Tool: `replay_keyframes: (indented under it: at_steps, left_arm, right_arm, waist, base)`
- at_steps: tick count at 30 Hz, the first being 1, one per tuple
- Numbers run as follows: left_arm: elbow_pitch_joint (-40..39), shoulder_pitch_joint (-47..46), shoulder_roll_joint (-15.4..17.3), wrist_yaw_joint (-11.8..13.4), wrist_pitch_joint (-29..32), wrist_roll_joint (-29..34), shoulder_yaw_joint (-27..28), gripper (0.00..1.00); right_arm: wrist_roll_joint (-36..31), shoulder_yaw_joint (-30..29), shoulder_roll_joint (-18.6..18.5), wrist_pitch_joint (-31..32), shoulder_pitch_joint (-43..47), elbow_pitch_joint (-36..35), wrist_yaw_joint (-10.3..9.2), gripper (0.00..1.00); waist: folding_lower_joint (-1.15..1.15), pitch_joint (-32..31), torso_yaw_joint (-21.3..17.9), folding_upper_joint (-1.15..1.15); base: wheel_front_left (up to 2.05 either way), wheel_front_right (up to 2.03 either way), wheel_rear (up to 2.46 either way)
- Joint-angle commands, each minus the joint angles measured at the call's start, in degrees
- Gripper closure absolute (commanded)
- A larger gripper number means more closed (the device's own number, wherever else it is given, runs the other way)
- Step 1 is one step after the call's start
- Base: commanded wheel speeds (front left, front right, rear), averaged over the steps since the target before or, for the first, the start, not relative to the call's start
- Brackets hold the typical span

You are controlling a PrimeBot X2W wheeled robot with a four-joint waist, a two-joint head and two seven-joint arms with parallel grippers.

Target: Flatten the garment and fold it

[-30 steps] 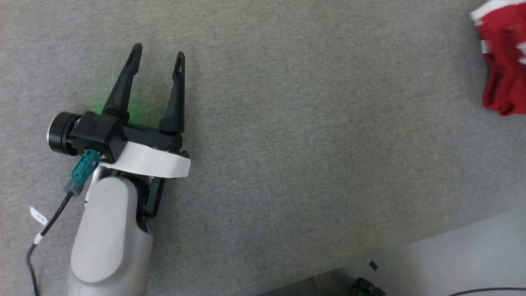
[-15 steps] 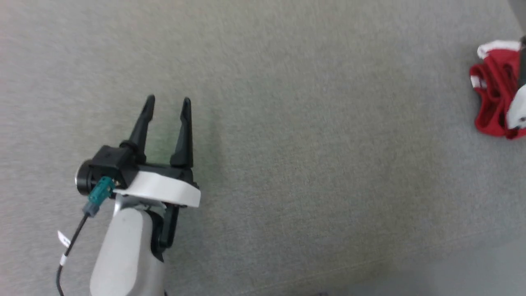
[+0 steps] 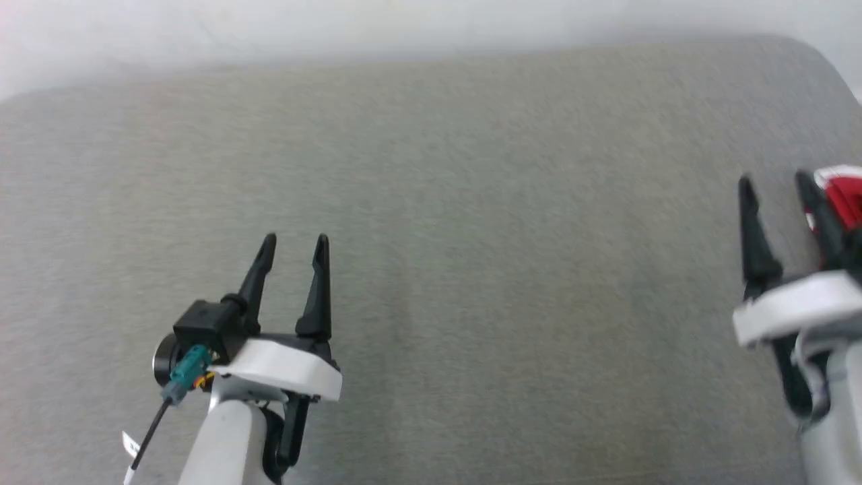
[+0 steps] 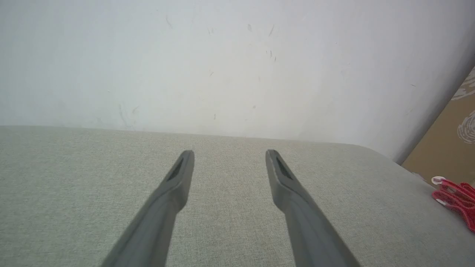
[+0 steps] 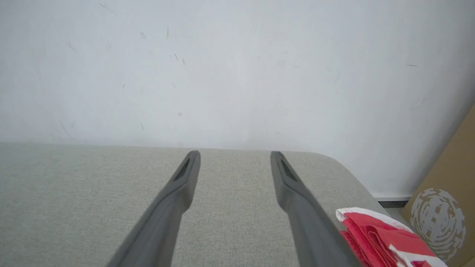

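The red garment [image 3: 843, 197] with white trim lies folded at the far right of the grey cushioned surface [image 3: 471, 236], partly hidden behind my right gripper. It lies low and right in the right wrist view [image 5: 382, 237] and at the right edge in the left wrist view [image 4: 454, 194]. My right gripper [image 3: 774, 180] is open and empty, just left of the garment. Far to the left, my left gripper [image 3: 295, 242] is open, with nothing between its fingers.
A white wall [image 5: 222, 74] rises behind the surface's back edge. A brown cardboard box [image 5: 445, 207] with a pale print stands past the surface's right end. The surface's far right corner [image 3: 818, 60] is rounded.
The head camera has tilted up, so the back edge and wall now show. My right gripper has come further into view beside the garment. The left gripper's fingers stay apart.
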Motion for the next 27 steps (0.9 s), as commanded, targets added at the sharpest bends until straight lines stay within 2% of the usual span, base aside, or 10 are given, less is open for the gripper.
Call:
replay_keyframes:
  at_steps: [1,6,12,18,27]
  left_arm:
    - [0.2,1.5,-0.1,0.6,-0.3,-0.2,0.0,0.0]
    - [0.0,3.6,-0.1,1.7,-0.3,0.3,0.5,0.0]
    - [0.4,6.2,-0.2,2.4,-0.3,1.0,0.6,0.0]
    - [-0.3,9.5,-0.2,2.7,-0.3,1.7,1.2,0.0]
    - [-1.1,13.2,-0.2,2.4,-0.3,2.7,1.4,0.0]
  right_arm:
    - [0.4,-0.2,1.5,-0.2,3.9,-3.6,-0.11,0.0]
    - [-1.7,-0.9,5.8,-0.3,11.7,-11.2,-0.11,0.0]
    - [-4.1,-1.9,9.0,-0.5,18.4,-15.0,-0.11,0.0]
    - [-5.5,-1.4,9.9,-0.7,22.8,-15.8,-0.11,0.0]
    - [-2.9,-1.5,10.0,-0.7,25.9,-15.2,-0.11,0.0]
  waist:
    - [0.01,-6.1,6.3,0.0]
    - [0.01,-8.1,8.6,0.0]
    - [0.01,-10.2,10.6,0.0]
    - [0.01,-12.0,11.0,0.0]
    - [0.01,-13.3,11.1,0.0]
  base:
    - [0.0,0.0,0.0]
    - [0.0,0.0,0.0]
    - [0.0,0.0,0.0]
    - [0.0,0.0,0.0]
    - [0.0,0.0,0.0]
